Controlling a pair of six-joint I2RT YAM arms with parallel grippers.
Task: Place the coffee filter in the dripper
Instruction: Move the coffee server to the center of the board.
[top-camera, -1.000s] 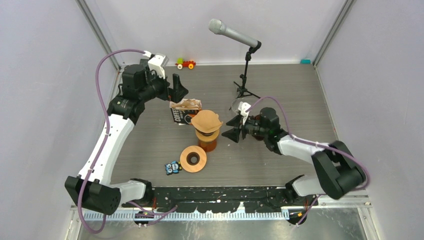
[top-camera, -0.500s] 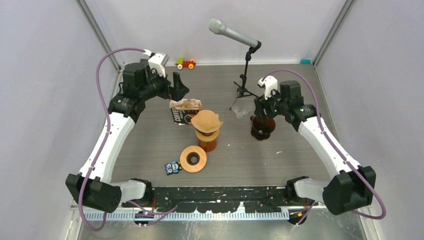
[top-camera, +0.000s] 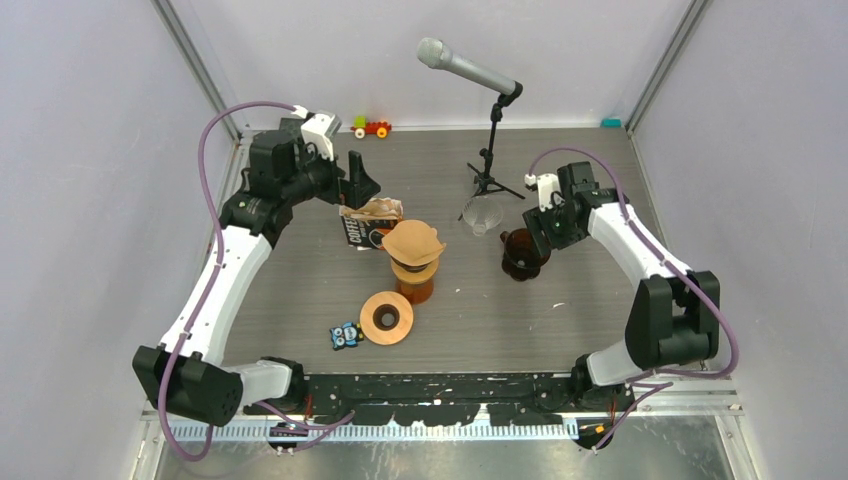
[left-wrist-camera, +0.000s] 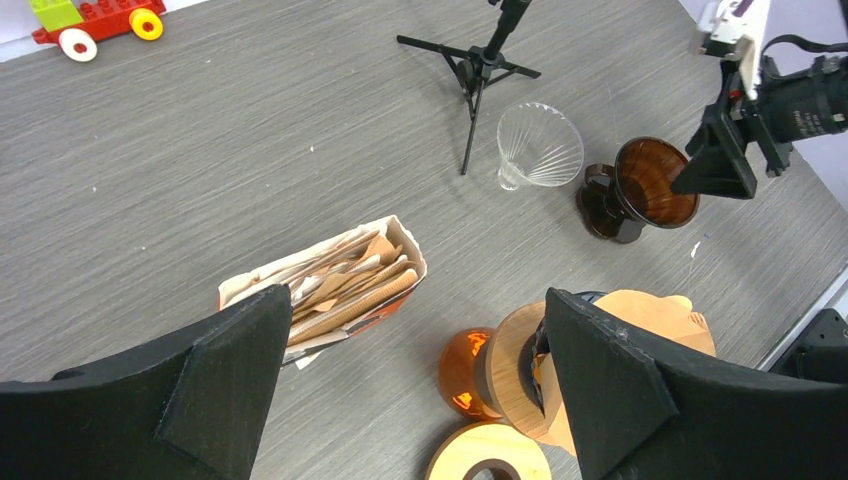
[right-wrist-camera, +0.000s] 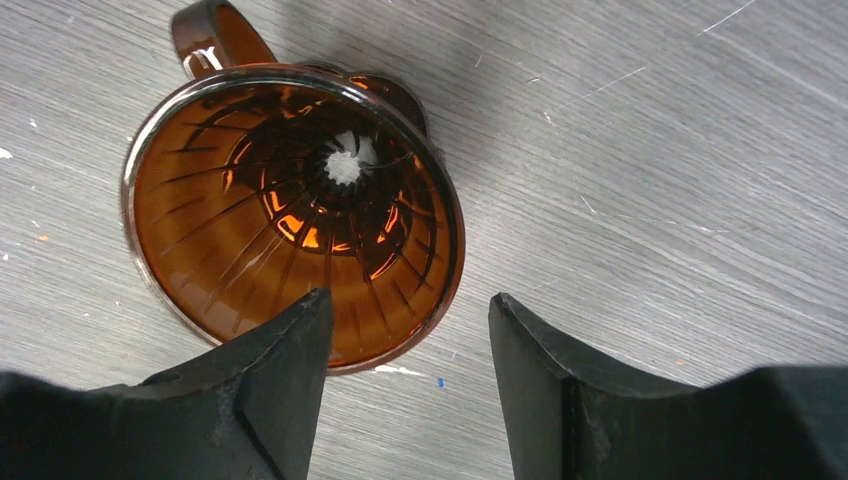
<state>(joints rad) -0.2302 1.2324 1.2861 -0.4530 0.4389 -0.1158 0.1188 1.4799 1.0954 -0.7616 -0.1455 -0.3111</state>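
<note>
A tan coffee filter (top-camera: 413, 241) lies on top of a wooden-collared amber vessel (top-camera: 413, 284) mid-table; in the left wrist view the filter (left-wrist-camera: 655, 312) shows behind my right finger. An open pack of brown filters (top-camera: 368, 222) (left-wrist-camera: 338, 281) stands just behind it. My left gripper (top-camera: 358, 181) (left-wrist-camera: 418, 296) hangs open above the pack, holding nothing. An amber dripper (top-camera: 523, 254) (right-wrist-camera: 290, 205) with a handle stands upright at the right. My right gripper (top-camera: 543, 226) (right-wrist-camera: 408, 310) is open just above its right rim, with nothing between the fingers.
A clear glass dripper (top-camera: 482, 215) (left-wrist-camera: 540, 146) stands by the feet of a microphone stand (top-camera: 490, 160). A wooden ring (top-camera: 386, 317) and a small blue toy (top-camera: 345, 336) lie near the front. A toy car (top-camera: 371, 127) sits at the back wall.
My right arm has swung from over the mid-table to the right and slightly down, and now sits over the amber dripper. The left gripper has edged slightly right.
</note>
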